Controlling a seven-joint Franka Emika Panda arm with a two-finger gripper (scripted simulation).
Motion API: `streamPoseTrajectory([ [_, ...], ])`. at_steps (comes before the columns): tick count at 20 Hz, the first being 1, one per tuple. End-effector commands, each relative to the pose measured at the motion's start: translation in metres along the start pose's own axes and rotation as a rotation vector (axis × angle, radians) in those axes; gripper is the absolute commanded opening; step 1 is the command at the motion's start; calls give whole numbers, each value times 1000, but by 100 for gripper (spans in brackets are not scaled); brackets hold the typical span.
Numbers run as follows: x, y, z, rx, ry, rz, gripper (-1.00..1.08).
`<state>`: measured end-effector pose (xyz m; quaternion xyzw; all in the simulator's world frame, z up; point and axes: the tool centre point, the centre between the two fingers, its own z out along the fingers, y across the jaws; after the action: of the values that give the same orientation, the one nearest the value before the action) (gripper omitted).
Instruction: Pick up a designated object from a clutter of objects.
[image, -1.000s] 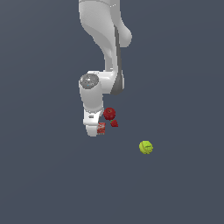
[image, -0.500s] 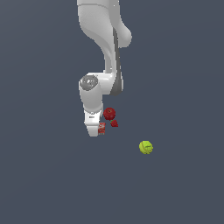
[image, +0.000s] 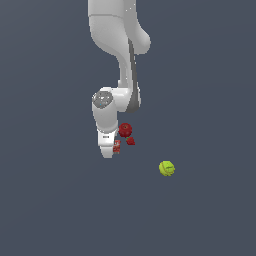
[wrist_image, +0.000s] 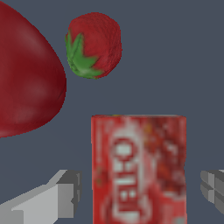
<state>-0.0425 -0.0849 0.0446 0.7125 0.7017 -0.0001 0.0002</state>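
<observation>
The small flat red box with white lettering (wrist_image: 139, 168) lies on the floor between my two fingertips in the wrist view. My gripper (wrist_image: 140, 192) is open, with a finger (wrist_image: 61, 197) on each side of the box and a small gap to it on both sides. In the exterior view the gripper (image: 108, 150) is low over the floor, and the box (image: 117, 146) shows at its right edge. The round dark red ball (image: 125, 130) and the tiny red lump (image: 131, 141), a strawberry (wrist_image: 94, 43) with a green cap, lie just beyond the box.
The dark red ball (wrist_image: 26, 78) fills one side of the wrist view, close to the box. A yellow-green tennis ball (image: 167, 168) lies apart on the floor, to the exterior view's right. The white arm (image: 120, 60) comes down from above.
</observation>
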Motion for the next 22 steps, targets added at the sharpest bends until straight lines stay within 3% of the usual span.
streamPoseTrajectory([
  [1, 0, -1, 12, 1, 0, -1, 100],
  [9, 0, -1, 30, 1, 0, -3, 100],
  [10, 0, -1, 30, 1, 0, -3, -100],
  [22, 0, 0, 28, -1, -1, -3, -100],
])
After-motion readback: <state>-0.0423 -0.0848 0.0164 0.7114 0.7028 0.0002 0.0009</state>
